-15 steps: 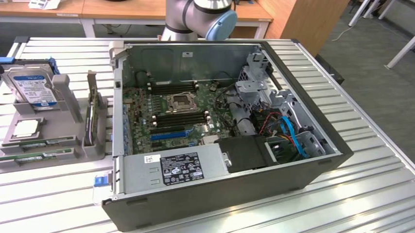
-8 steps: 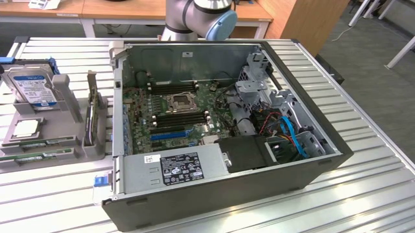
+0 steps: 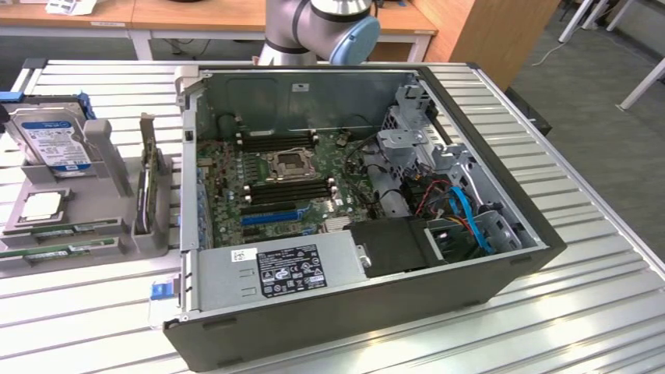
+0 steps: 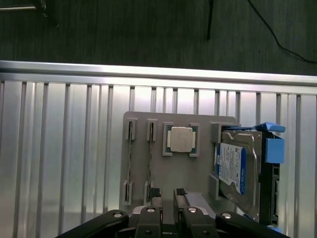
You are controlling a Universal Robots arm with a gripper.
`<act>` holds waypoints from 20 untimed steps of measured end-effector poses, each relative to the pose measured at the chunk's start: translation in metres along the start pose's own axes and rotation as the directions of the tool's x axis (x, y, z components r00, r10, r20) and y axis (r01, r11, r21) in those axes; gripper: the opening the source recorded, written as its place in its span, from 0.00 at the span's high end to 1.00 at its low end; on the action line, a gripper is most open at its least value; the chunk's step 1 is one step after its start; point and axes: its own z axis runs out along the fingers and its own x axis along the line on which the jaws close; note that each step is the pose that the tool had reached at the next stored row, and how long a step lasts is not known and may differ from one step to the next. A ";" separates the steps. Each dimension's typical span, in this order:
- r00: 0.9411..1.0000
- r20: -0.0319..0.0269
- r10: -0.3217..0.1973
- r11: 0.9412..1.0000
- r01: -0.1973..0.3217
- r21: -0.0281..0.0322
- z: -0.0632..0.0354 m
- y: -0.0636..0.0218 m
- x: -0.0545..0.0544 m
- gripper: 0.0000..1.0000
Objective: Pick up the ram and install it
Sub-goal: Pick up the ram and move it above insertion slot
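Two ram sticks stand on edge side by side in slots of a grey holder (image 4: 163,173): one ram (image 4: 130,158) and, beside it, the other (image 4: 150,158), the one nearer my fingertips. In the exterior view both green sticks (image 3: 78,228) (image 3: 62,251) lie at the holder's front (image 3: 62,265), at the exterior view's left. My gripper (image 4: 167,192) hangs well above the holder, open, with nothing between its fingers (image 4: 154,194). The open computer case (image 3: 499,202) shows the motherboard with black memory slots (image 3: 291,191) around the processor socket (image 3: 286,165).
The holder also carries a square silver processor chip (image 4: 180,139) and a blue-labelled hard drive (image 4: 230,166). An upright card stands in the holder, at its side nearest the case. The power supply (image 3: 280,269) and cables (image 3: 468,210) crowd the case. The arm's base (image 3: 317,31) rises behind it.
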 end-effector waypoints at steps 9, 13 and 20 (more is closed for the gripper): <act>1.000 0.004 0.000 1.000 0.000 0.000 0.0164 -0.0007 0.001 0.76; 1.000 0.006 0.000 1.000 0.000 0.000 0.0236 -0.0010 0.001 0.76; 1.000 0.008 0.000 1.000 0.000 0.000 0.0363 -0.0015 0.002 0.76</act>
